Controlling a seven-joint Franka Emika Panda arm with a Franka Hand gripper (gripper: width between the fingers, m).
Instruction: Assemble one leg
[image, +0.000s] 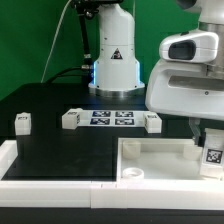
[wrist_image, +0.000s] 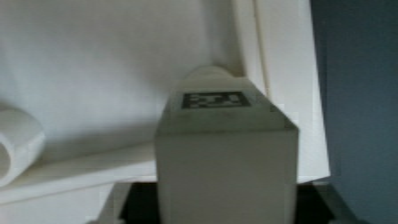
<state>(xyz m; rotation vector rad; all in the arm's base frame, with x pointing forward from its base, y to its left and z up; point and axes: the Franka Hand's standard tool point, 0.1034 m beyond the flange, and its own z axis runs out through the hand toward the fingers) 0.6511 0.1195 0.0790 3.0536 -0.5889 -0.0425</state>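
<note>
My gripper (image: 209, 143) is at the exterior view's right, shut on one white leg (image: 213, 156) with a tag on its face. It holds the leg upright over the right end of the large white tray-like part (image: 150, 152). In the wrist view the leg (wrist_image: 222, 140) fills the middle, between my gripper's (wrist_image: 222, 208) dark fingers (wrist_image: 143, 203). The tray's wall (wrist_image: 276, 50) lies behind it and a round socket (wrist_image: 15, 140) shows at the edge. Three more legs lie on the table: the first (image: 21, 122), the second (image: 70, 119) and the third (image: 152, 122).
The marker board (image: 112, 118) lies flat between the second and third loose legs. The robot base (image: 113, 62) stands behind it with cables (image: 62, 55) hanging beside it. A white raised rim (image: 45, 168) borders the black table's front and left.
</note>
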